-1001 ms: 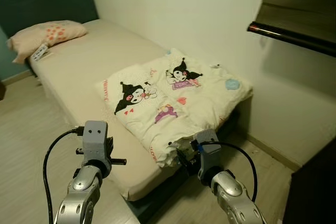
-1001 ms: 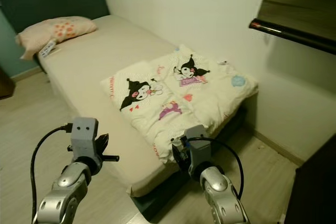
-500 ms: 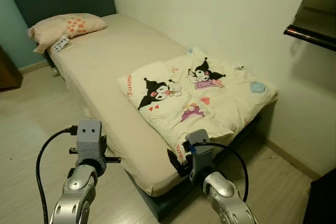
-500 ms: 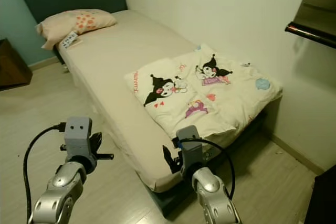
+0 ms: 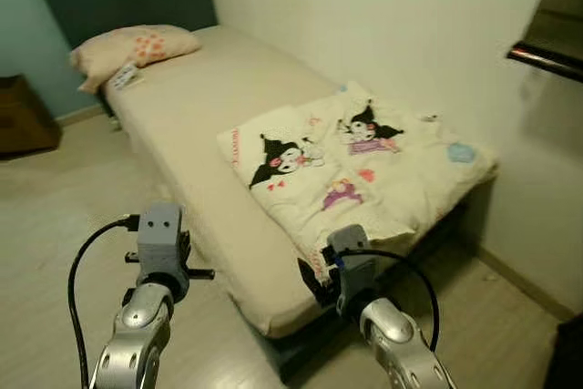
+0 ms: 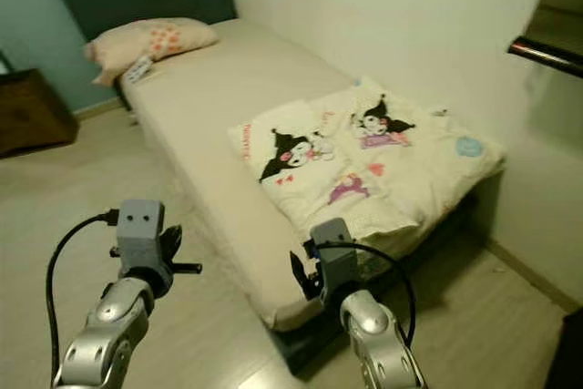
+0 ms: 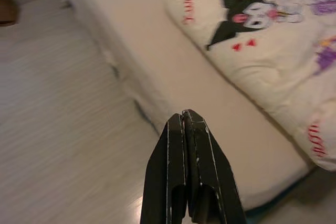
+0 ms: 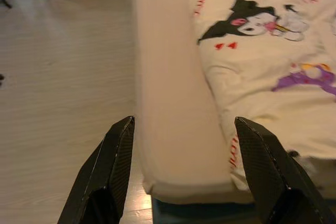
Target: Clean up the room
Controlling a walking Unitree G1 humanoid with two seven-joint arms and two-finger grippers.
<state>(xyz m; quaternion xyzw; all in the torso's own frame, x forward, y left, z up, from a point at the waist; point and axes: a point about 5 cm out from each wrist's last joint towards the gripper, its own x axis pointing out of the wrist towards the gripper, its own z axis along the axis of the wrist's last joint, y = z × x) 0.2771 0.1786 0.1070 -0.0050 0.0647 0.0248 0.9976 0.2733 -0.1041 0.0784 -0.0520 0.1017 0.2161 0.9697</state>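
Left pincer (image 7: pixel 184 121) clenched, right pincer (image 8: pixel 181 145) released above bed (image 5: pixel 182 125) edge; open floor (image 5: pixel 55 198) leftward.

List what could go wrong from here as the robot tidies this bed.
The folded blanket overhangs the mattress corner near the foot, so a careless tug could slide it onto the floor. The right gripper hangs open over the bed edge and may snag the sheet. The left gripper is shut.

The bed (image 5: pixel 196 107) stands against the wall; on it, the pillow (image 5: pixel 132 47) lies at its far end, the folded quilt (image 5: pixel 355 161) at its near end.
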